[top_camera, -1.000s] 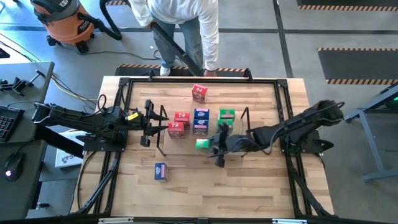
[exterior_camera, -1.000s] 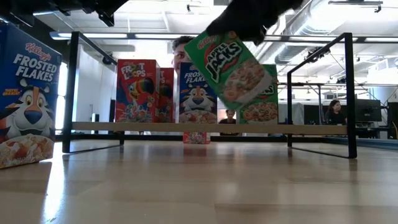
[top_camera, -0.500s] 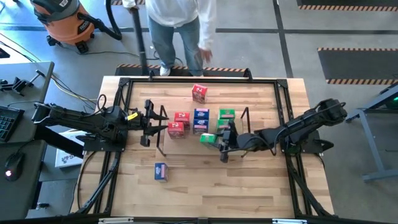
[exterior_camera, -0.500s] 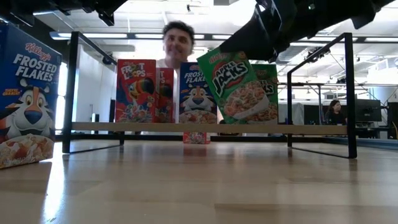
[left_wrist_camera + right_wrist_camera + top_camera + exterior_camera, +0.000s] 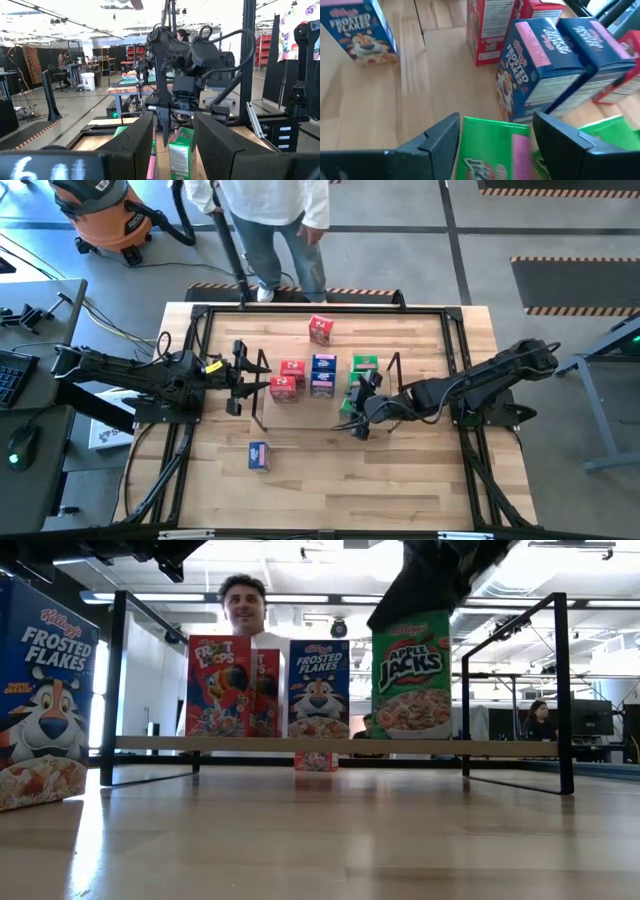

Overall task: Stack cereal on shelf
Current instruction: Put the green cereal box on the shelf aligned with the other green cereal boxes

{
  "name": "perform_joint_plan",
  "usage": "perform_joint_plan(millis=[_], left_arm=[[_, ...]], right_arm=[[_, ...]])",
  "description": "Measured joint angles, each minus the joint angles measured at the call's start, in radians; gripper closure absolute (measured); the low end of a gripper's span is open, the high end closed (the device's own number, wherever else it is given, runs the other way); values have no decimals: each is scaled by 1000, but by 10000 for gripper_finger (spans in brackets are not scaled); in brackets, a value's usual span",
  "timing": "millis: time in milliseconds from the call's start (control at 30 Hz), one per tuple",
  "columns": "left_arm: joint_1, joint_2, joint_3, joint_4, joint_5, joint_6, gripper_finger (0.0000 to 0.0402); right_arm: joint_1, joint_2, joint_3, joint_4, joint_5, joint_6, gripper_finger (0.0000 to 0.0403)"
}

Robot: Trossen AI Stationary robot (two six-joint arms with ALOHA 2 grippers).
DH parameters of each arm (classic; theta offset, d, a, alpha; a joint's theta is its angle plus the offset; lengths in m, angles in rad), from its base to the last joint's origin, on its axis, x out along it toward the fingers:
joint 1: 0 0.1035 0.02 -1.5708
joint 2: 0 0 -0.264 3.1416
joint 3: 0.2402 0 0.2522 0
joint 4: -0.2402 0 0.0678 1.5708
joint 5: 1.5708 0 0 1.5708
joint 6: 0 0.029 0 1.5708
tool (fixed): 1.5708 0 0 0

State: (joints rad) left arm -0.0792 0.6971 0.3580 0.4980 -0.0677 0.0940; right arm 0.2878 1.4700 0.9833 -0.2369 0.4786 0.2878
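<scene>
shelf [image 5: 330, 747]: 2 red, 2 blue, 3 green boxes | off-shelf: 1 red, 1 blue | R hand [image 5: 356, 402] released, L can't tell

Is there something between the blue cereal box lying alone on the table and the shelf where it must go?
Nothing visible blocks it. The blue cereal box lies alone on bare wood, and the strip of table between it and the shelf is free. Neither gripper is near it.

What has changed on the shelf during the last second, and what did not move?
The right gripper carried the tilted green Apple Jacks box toward the shelf and set it upright there, in front of another green box; its fingers are opening. The red and blue boxes, the left gripper and the loose boxes stayed in place.
</scene>
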Motion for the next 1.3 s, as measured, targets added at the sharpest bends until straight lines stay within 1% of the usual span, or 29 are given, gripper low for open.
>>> perform_joint_plan(millis=[100, 133, 267, 400, 533, 700, 800, 933, 1067, 1300], left_arm=[[0, 0, 0, 0, 0, 0, 271], [0, 0, 0, 0, 0, -2, 271], [0, 0, 0, -10, 0, -4, 271], [0, 0, 0, -41, -20, -4, 271], [0, 1, 0, -42, -39, -12, 271], [0, 0, 0, -43, -40, 0, 271], [0, 0, 0, -45, -40, 4, 271], [0, 0, 0, -45, -41, 4, 271], [0, 0, 0, -49, -41, 4, 271], [0, 1, 0, -55, -41, 6, 271]], right_arm=[[-6, 0, 71, -118, -4, 6, 170], [-12, 0, 93, -151, -20, 17, 170], [-58, 2, 171, -250, -131, 64, 170], [-101, 22, 227, -322, -207, 73, 166], [-130, 64, 289, -414, -270, 76, 147], [-138, 150, 409, -545, -304, 74, 114], [-138, 209, 494, -650, -327, 73, 105], [-138, 280, 586, -756, -338, 72, 102], [-138, 334, 640, -799, -373, 74, 102], [-138, 357, 721, -877, -372, 119, 102]])
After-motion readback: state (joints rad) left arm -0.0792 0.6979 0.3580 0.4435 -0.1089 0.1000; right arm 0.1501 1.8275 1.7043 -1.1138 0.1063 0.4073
